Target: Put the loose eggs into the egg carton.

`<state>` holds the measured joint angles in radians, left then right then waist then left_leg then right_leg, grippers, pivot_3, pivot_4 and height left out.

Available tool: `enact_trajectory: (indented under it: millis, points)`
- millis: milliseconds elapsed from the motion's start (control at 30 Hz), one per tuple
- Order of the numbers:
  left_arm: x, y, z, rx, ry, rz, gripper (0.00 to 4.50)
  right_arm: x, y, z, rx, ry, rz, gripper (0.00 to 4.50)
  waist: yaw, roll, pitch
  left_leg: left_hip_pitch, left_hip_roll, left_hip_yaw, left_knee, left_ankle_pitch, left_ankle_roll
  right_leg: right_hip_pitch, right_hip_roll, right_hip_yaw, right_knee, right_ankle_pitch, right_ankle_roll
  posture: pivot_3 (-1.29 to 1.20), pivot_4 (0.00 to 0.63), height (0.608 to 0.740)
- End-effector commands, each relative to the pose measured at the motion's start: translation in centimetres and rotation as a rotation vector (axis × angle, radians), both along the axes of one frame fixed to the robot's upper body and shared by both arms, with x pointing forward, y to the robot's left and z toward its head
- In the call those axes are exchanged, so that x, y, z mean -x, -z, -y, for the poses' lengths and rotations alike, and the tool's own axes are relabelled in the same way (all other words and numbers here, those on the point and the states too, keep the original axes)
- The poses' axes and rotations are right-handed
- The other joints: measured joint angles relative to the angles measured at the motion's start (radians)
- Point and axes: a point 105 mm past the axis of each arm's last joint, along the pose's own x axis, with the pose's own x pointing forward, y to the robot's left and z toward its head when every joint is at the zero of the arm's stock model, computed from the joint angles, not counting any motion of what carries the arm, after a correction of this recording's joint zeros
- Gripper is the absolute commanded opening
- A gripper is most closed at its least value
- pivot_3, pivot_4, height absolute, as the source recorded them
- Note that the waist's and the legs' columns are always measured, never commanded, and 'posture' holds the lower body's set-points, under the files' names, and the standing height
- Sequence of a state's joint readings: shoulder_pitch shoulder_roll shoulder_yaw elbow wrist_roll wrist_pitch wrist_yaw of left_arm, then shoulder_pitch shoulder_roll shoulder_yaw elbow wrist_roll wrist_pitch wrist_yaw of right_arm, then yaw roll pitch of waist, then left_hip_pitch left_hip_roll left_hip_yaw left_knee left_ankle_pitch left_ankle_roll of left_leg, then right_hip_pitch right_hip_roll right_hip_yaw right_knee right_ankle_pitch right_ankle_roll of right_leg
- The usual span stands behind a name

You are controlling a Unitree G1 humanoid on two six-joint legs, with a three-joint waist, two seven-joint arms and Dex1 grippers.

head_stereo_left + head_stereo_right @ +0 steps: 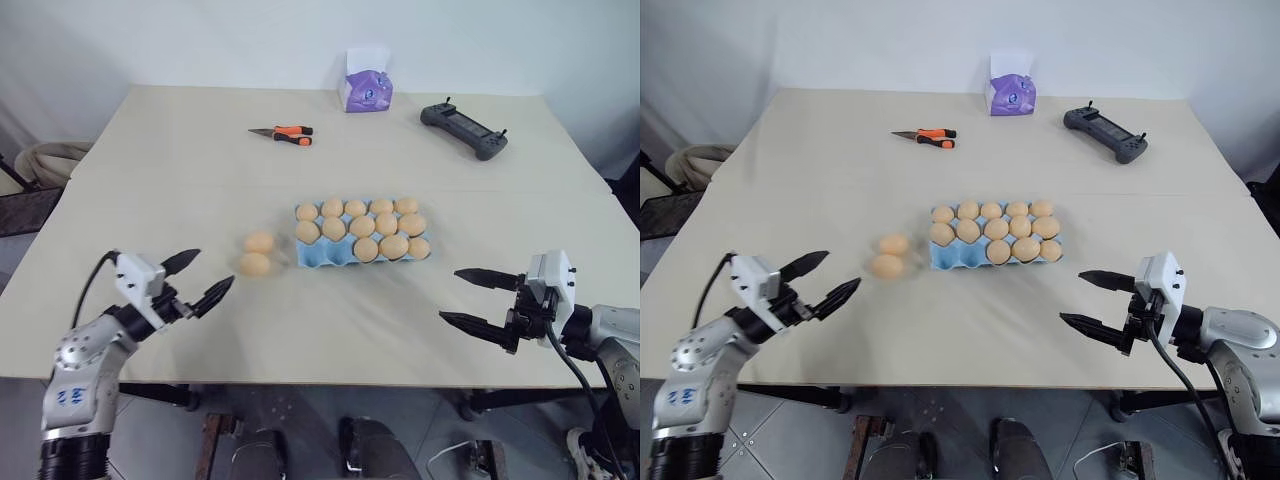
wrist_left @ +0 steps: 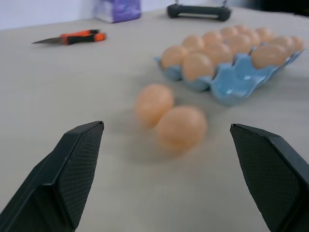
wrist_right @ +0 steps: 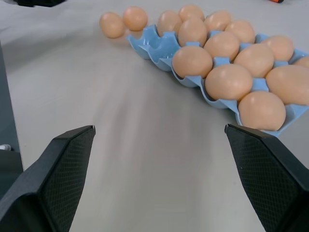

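Note:
Two loose eggs [image 1: 259, 242] [image 1: 255, 264] lie side by side, touching, on the beige table just left of the egg carton [image 1: 318, 256]. The light blue carton holds several eggs; its front-left cups are bare. My left gripper [image 1: 215, 268] hovers open near the table's front left, pointing toward the two eggs, a short way from them. In the left wrist view the nearer egg [image 2: 182, 127] sits ahead between the spread fingers. My right gripper [image 1: 449, 295] stands open at the front right, aimed at the carton's [image 3: 148, 44] near side, apart from it.
Orange-handled pliers [image 1: 283, 133] lie at the back left of centre. A purple tissue box [image 1: 366, 88] stands at the far edge, a black controller [image 1: 464, 127] at the back right. The table's front edge runs just below both grippers.

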<state>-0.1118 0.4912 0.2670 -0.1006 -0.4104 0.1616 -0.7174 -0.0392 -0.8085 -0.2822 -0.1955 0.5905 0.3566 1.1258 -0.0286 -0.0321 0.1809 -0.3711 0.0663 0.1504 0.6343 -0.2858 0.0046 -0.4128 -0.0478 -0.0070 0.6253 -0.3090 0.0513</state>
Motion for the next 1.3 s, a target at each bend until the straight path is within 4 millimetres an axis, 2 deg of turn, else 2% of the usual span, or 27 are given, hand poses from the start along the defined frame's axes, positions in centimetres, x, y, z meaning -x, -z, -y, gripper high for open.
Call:
enact_trajectory:
  millis: [33,133,367,800,900,1100,1167,1300]
  points:
    - [-1.4,-0.4,0.8,-0.008,-0.018,0.007,4.48,0.2,-0.7,0.1,0.013,0.007,0.026,4.50,0.001,0.000,0.000,0.000,0.000,0.000,0.000,0.000,-0.001,0.000,0.001,0.000,0.000,0.000,0.000,0.00,0.150,0.740]
    - [-2.5,-0.1,1.3,-0.011,-0.026,-0.004,4.48,0.4,-0.6,0.2,0.013,0.013,0.023,4.50,0.000,0.000,0.000,0.001,0.001,0.000,0.000,0.002,-0.003,0.000,0.003,0.000,0.001,0.000,0.000,0.00,0.150,0.740]
    - [-4.4,2.6,1.8,-0.054,-0.044,-0.112,4.48,0.6,-0.4,0.2,0.010,0.030,0.019,4.50,0.003,0.000,0.000,0.001,0.001,0.000,0.001,0.002,-0.003,0.000,0.002,0.000,0.002,0.000,0.001,0.00,0.150,0.740]
    - [-5.9,3.5,3.3,-0.083,-0.019,-0.153,4.48,0.7,-0.2,0.2,0.008,0.036,0.012,4.50,0.003,0.000,0.000,0.001,0.001,0.000,0.001,0.003,-0.003,0.000,0.003,0.000,0.003,0.000,0.001,0.00,0.150,0.740]
    - [-6.0,3.6,3.5,-0.083,-0.009,-0.156,3.87,0.7,-0.2,0.3,0.010,0.038,0.012,4.50,0.003,0.000,0.000,0.001,0.000,0.000,0.001,0.003,-0.003,0.000,0.002,0.000,0.003,0.000,0.001,0.00,0.150,0.740]
    - [-5.7,3.7,3.6,-0.079,-0.001,-0.159,1.93,0.7,-0.2,0.3,0.011,0.042,0.009,4.50,0.003,0.000,0.000,0.001,0.001,0.000,0.001,0.003,-0.003,0.000,0.002,0.000,0.003,0.001,0.001,0.00,0.150,0.740]
    - [-5.4,3.2,3.4,-0.079,0.010,-0.150,1.62,0.7,-0.3,0.4,0.010,0.044,0.013,4.50,0.002,0.000,0.000,0.001,0.001,0.000,0.001,0.003,-0.003,0.000,0.002,0.000,0.003,0.001,0.001,0.00,0.150,0.740]
    - [-3.9,1.0,3.7,-0.067,0.100,-0.107,1.62,0.9,-0.3,0.6,0.011,0.049,0.017,4.50,0.001,0.000,0.000,0.001,0.001,0.000,0.001,0.003,-0.003,0.000,0.002,0.000,0.003,0.001,0.001,0.00,0.150,0.740]
